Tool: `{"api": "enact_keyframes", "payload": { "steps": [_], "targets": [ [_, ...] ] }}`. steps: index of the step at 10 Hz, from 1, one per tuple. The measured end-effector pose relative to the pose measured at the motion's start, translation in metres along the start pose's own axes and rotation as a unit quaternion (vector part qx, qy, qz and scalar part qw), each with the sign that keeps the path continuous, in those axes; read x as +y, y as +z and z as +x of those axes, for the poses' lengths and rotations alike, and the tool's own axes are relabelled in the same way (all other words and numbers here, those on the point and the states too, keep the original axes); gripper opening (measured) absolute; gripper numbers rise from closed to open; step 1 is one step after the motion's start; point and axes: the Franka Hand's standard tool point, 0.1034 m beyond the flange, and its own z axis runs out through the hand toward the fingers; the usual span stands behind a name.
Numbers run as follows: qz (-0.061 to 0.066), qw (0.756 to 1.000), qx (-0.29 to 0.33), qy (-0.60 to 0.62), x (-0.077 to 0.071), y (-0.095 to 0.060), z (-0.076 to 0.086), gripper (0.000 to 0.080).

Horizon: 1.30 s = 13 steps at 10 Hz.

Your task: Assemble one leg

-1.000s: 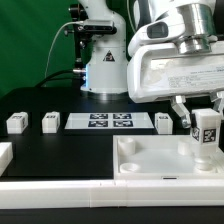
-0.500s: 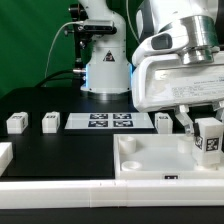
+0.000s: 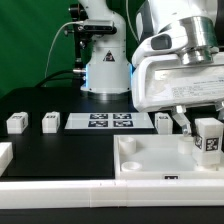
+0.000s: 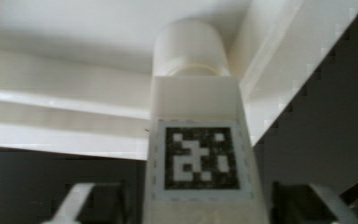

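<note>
My gripper [image 3: 206, 126] is shut on a leg [image 3: 208, 140], a white block with a black-and-white tag. It holds the leg over the near right corner of the large white tray [image 3: 150, 160], on the exterior view's right. I cannot tell whether the leg's lower end touches the tray. In the wrist view the leg [image 4: 197, 120] fills the middle, its round end pointing at the tray [image 4: 69, 70]. The gripper [image 4: 202, 206] has one finger on each side of it. Three more legs [image 3: 15, 123], [image 3: 50, 122], [image 3: 164, 122] stand in a row on the black table.
The marker board [image 3: 111, 122] lies between the loose legs. The arm's white base [image 3: 104, 60] stands behind it. A white piece [image 3: 4, 154] sits at the exterior view's left edge. A white rail [image 3: 60, 190] runs along the front.
Over the last second the gripper carried the leg slightly down. It has held still for the last half second.
</note>
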Motion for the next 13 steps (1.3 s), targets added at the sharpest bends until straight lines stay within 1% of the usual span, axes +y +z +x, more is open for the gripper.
{"api": "enact_keyframes", "payload": {
  "steps": [1,2,3,5,9,10,11,12,13],
  "targets": [
    [0.000,1.000,0.000,0.000,0.000,0.000,0.000,0.0518],
    [0.000,1.000,0.000,0.000,0.000,0.000,0.000,0.0518],
    [0.000,1.000,0.000,0.000,0.000,0.000,0.000,0.0624],
    [0.000,1.000,0.000,0.000,0.000,0.000,0.000,0.0647],
    [0.000,1.000,0.003,-0.001,0.001,-0.006,0.007,0.0649],
    [0.001,1.000,0.000,-0.001,0.000,-0.005,0.005,0.0649],
    [0.006,1.000,-0.025,-0.001,-0.002,-0.003,0.002,0.0649],
    [0.005,1.000,-0.020,-0.001,-0.001,-0.004,0.005,0.0649],
    [0.014,0.998,-0.065,0.000,-0.006,-0.002,-0.004,0.0649]
  ]
}}
